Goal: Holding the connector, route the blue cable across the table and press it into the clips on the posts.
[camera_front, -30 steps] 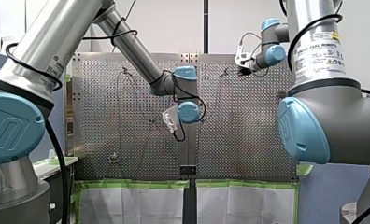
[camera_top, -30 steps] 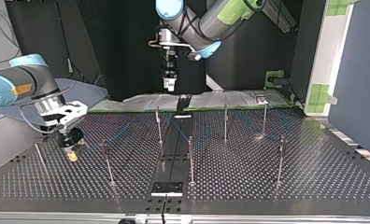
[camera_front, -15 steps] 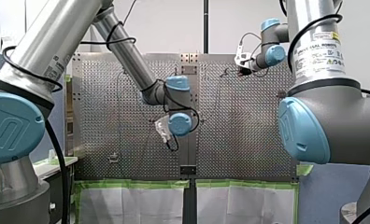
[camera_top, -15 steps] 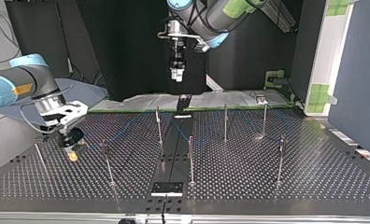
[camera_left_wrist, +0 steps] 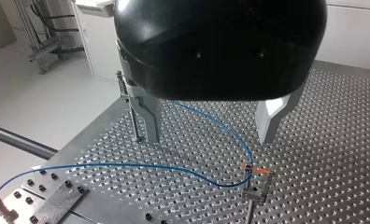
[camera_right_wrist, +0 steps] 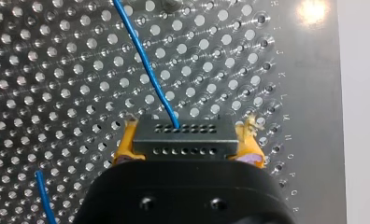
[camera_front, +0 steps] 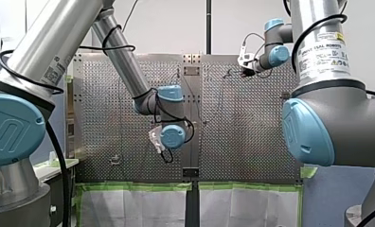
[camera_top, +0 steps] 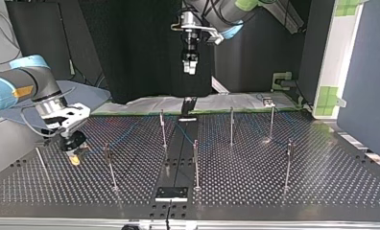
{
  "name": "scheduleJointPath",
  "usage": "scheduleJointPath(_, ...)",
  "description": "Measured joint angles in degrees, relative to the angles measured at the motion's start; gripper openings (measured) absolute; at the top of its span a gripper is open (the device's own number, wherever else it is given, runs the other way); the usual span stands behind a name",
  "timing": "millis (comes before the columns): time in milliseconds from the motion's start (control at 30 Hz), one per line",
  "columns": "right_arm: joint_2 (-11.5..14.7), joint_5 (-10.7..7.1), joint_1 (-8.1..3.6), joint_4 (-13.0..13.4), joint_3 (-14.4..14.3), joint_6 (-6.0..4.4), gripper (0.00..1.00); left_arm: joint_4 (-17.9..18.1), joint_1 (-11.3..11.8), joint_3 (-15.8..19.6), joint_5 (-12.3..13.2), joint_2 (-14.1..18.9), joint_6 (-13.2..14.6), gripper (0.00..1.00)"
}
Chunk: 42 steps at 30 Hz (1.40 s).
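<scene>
Two grippers, one connector held

At the top view's left, my right gripper [camera_top: 73, 155] sits low over the perforated metal table [camera_top: 332, 182]. Its yellow pads [camera_right_wrist: 124, 147] are clenched on the dark grey rectangular connector [camera_right_wrist: 183, 137], where the thin blue cable [camera_right_wrist: 148, 70] enters. Further right, my left gripper [camera_top: 190, 69] hangs high above the thin metal posts [camera_top: 231, 125], its metal fingers [camera_left_wrist: 148, 116] released, wide apart.

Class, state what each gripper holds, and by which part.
Right gripper holds the connector by its two ends, between yellow pads. Left gripper is open and holds nothing.
</scene>
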State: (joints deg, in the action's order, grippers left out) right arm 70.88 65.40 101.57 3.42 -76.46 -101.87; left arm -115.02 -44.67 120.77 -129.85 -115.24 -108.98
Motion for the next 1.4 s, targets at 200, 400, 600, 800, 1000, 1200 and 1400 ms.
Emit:
scheduleJointPath(200, 0.0, 0.0, 0.01, 0.0, 0.0, -0.02, 0.0, 3.0, 0.0, 3.0, 0.0, 0.0, 0.0, 1.0)
scheduleJointPath(400, 0.0, 0.0, 0.0, 0.0, 0.0, -0.02, 0.0, 4.0, 0.0, 4.0, 0.0, 0.0, 0.0, 1.0)
scheduleJointPath(600, 0.0, 0.0, -0.01, 0.0, 0.0, -0.02, 0.0, 4.1, 0.0, 4.1, 0.0, 0.0, 0.0, 1.0)
scheduleJointPath(800, 0.0, 0.0, -0.01, 0.0, 0.0, -0.02, 0.0, 4.1, 0.0, 4.1, 0.0, 0.0, 0.0, 1.0)
scheduleJointPath(1000, 0.0, -0.01, -0.01, 0.0, 0.0, -0.02, 0.0, 4.1, 0.0, 4.1, 0.0, 0.0, 0.0, 1.0)
scheduleJointPath(1200, 0.0, 0.0, -0.01, 0.0, 0.0, -0.02, 0.0, 4.1, 0.0, 4.1, 0.0, 0.0, 0.0, 1.0)
scheduleJointPath(1400, 0.0, 0.0, -0.01, 0.0, 0.0, -0.02, 0.0, 4.1, 0.0, 4.1, 0.0, 0.0, 0.0, 1.0)
